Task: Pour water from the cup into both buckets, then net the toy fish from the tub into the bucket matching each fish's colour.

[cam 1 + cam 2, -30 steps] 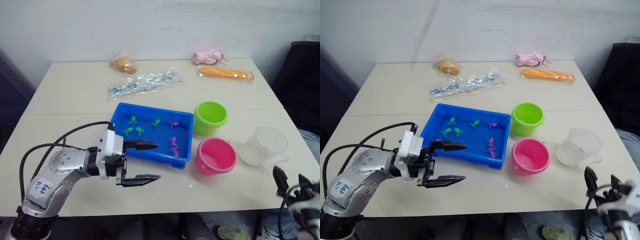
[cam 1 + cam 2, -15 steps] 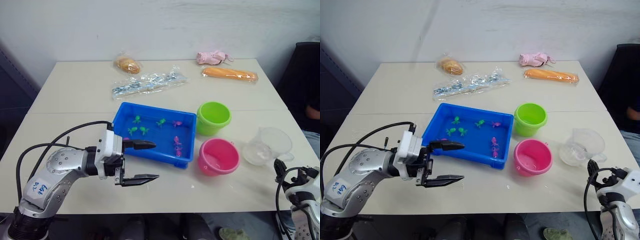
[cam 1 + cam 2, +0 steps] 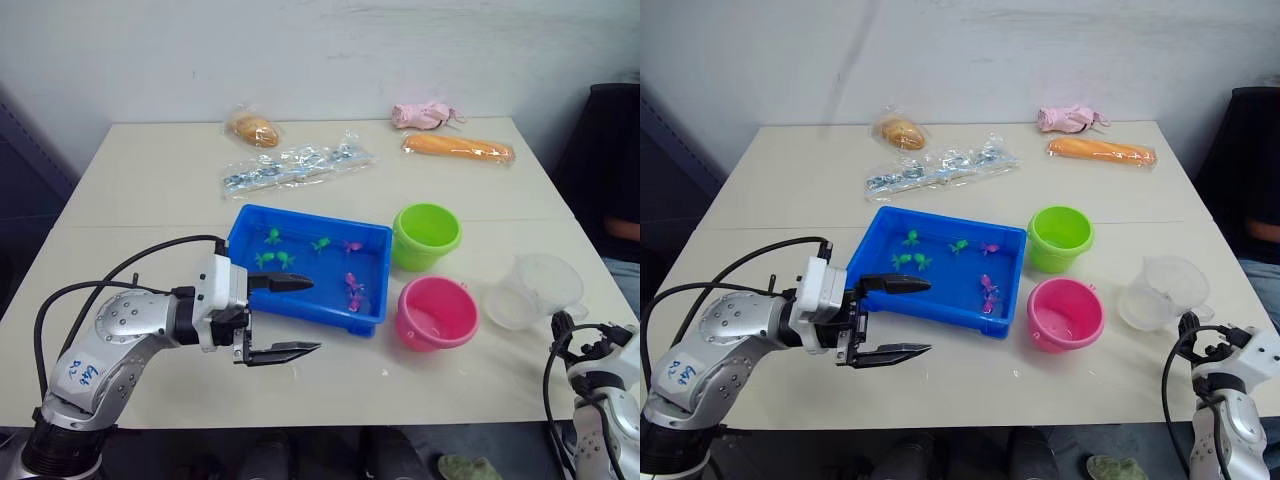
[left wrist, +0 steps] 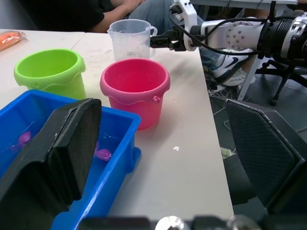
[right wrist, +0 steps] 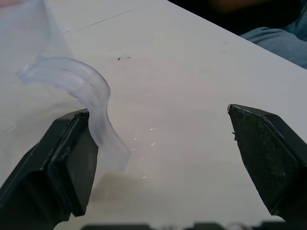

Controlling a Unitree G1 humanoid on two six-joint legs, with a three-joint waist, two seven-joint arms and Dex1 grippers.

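Note:
The blue tub point(image 3: 306, 214) sits mid-table with several tiny green fish point(image 3: 266, 259) and pink fish point(image 3: 352, 291) in it. To its right stand the lime green bucket point(image 3: 427, 236) and, nearer, the hot pink bucket point(image 3: 433, 313). The clear cup point(image 3: 540, 290) stands upright right of the pink bucket. My left gripper point(image 3: 303, 316) is open and holds nothing, at the tub's near-left edge, one finger over the rim. At the table's near right edge my right gripper point(image 3: 1201, 334) is open, just short of the cup's handle point(image 5: 93, 103), which lies beside one finger point(image 5: 62, 158).
Along the table's far side lie a bagged bread roll point(image 3: 252, 130), a long clear bag of small items point(image 3: 290, 165), a pink bundle point(image 3: 424, 114) and a bagged orange stick point(image 3: 458, 148). A seated person's arm point(image 3: 620, 228) is at the right edge.
My right gripper has moved down and come closer to the cup's handle. The left gripper keeps its place by the tub, still open. The camera has shifted a little.

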